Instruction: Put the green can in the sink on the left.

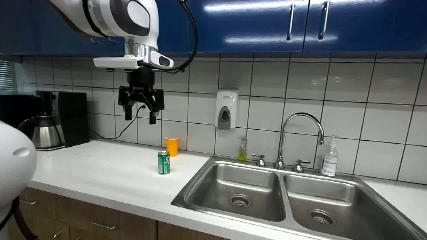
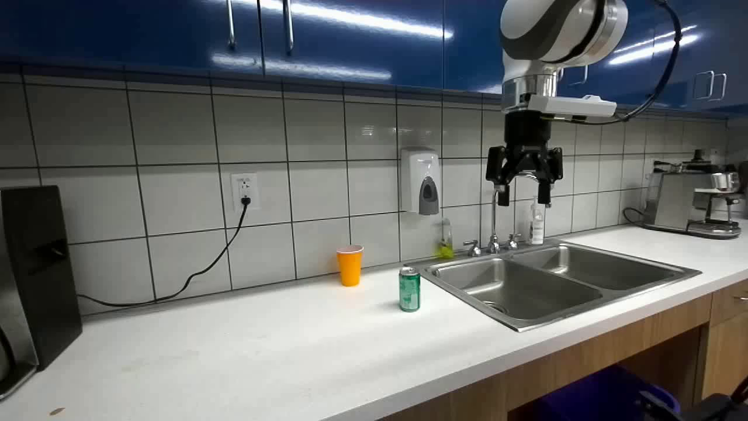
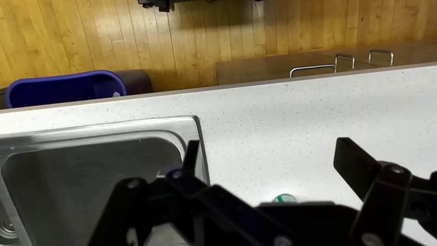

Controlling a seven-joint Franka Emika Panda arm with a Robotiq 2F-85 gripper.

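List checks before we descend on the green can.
1. Gripper open: ok.
2. Green can upright on the counter: ok.
3. Can apart from the orange cup: ok, gap shows in an exterior view.
4. Gripper down at can height: not ok, it hangs well above.
5. Left sink basin in view for the drop: ok.
6. Can full or empty: cannot tell.
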